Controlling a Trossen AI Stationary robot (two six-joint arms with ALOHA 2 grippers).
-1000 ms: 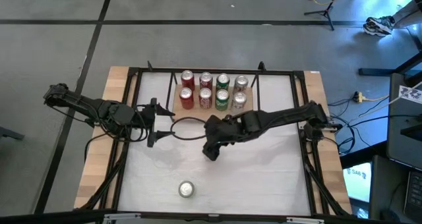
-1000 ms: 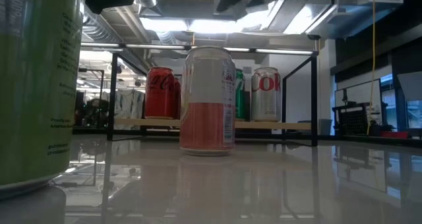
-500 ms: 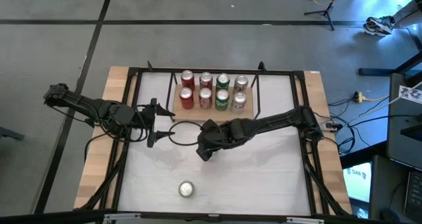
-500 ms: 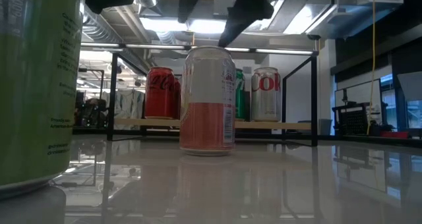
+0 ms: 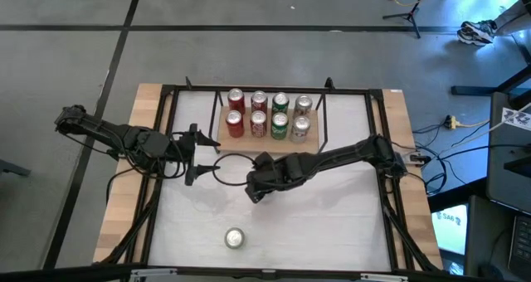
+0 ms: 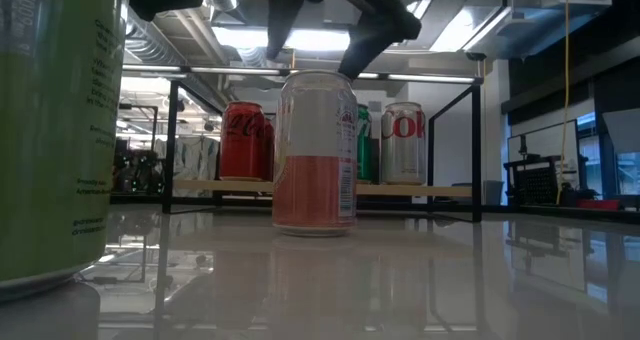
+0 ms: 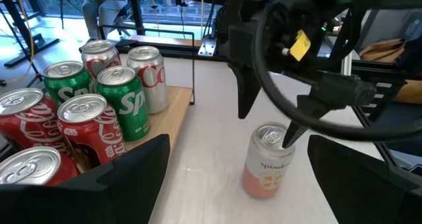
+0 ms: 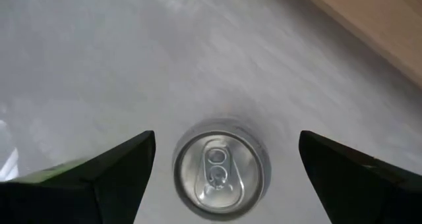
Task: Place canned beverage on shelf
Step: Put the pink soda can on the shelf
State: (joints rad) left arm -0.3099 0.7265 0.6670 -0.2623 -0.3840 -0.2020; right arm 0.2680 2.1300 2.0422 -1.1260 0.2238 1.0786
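Observation:
A pink-and-white can (image 6: 315, 155) stands upright on the white table, in front of the shelf (image 6: 440, 190). My right gripper (image 6: 330, 30) hangs open just above the can, one finger on each side of its silver top (image 8: 221, 171), touching nothing. In the high view that arm (image 5: 332, 159) hides the can. Several red, green and silver cans (image 5: 267, 116) stand on the shelf's wooden board (image 7: 175, 112). My left gripper (image 5: 195, 153) waits open at the table's left, pointing toward the can (image 7: 266, 163).
A green can (image 6: 55, 130) stands near the table's front edge (image 5: 235, 238). A black cable loop (image 5: 232, 166) hangs by the right gripper. A black metal frame (image 5: 166, 91) rims the table. Bare tabletop lies to the right of the pink can.
My right gripper has come down over the pink can and shifted a little toward the table's left, rolling about its own axis; its fingers now straddle the space above the can's top. The can has stayed put.

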